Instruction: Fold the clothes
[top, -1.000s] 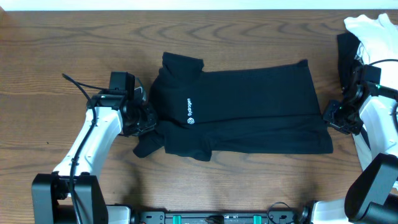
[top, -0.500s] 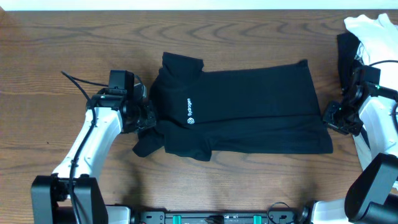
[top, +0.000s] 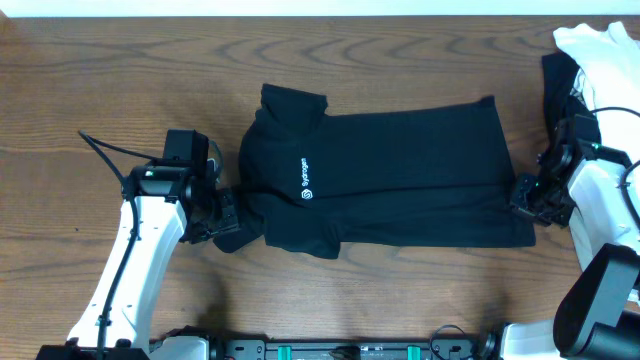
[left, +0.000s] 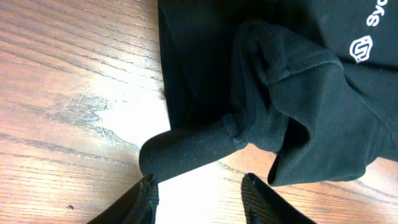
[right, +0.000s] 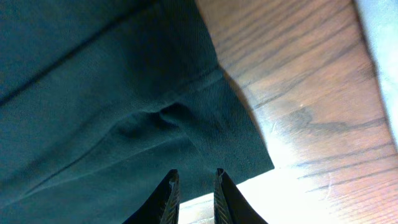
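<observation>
The black T-shirt (top: 400, 180) lies flat across the table's middle, its white chest logo (top: 306, 181) toward the left. My left gripper (top: 226, 214) stands open just off the shirt's lower left sleeve (left: 186, 150). That sleeve lies rolled on the wood in front of the fingertips (left: 148, 191), and nothing is between them. My right gripper (top: 522, 194) hovers at the shirt's right hem (right: 230, 124) near its corner. Its jaws stand a narrow gap apart, and the cloth under them lies flat.
A white garment (top: 598, 48) is heaped at the far right corner, with another dark piece (top: 556, 82) beside it. Bare wooden table (top: 120, 80) surrounds the shirt. A cable (top: 105, 152) trails from the left arm.
The left gripper has opened, let go of the sleeve and drawn back toward the front left. The right gripper has narrowed its jaws and shifted left onto the hem.
</observation>
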